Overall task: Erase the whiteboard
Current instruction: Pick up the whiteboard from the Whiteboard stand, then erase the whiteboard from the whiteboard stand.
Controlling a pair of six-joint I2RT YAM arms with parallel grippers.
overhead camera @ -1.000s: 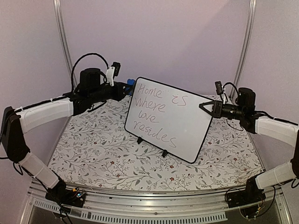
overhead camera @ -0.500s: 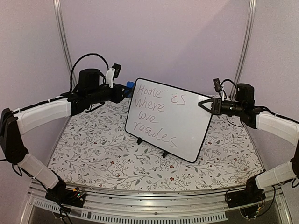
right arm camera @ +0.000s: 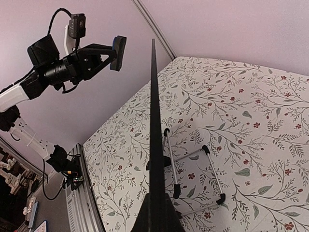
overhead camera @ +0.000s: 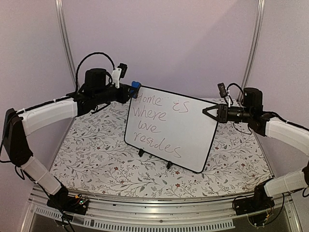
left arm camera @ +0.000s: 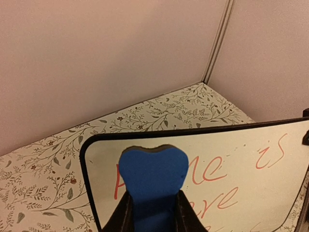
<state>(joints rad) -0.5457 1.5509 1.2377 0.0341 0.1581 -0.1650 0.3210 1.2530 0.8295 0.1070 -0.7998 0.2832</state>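
On the floral desk [overhead camera: 87,162], midway across, propped on two black feet [overhead camera: 140,152] and leaning back: the whiteboard [overhead camera: 169,128], red writing not yet wiped. Likely light and stiff, slick-faced, prone to tip or skate on those feet under a push; best held by an edge, as now. At its right edge, right fingers [overhead camera: 205,110] pressed together on that thin border, steadying it. Farther back, at the top left corner, left fingers [overhead camera: 130,90] pinching a blue eraser [overhead camera: 135,85], its soft face at or just off the "H" of "Home"; cannot tell contact
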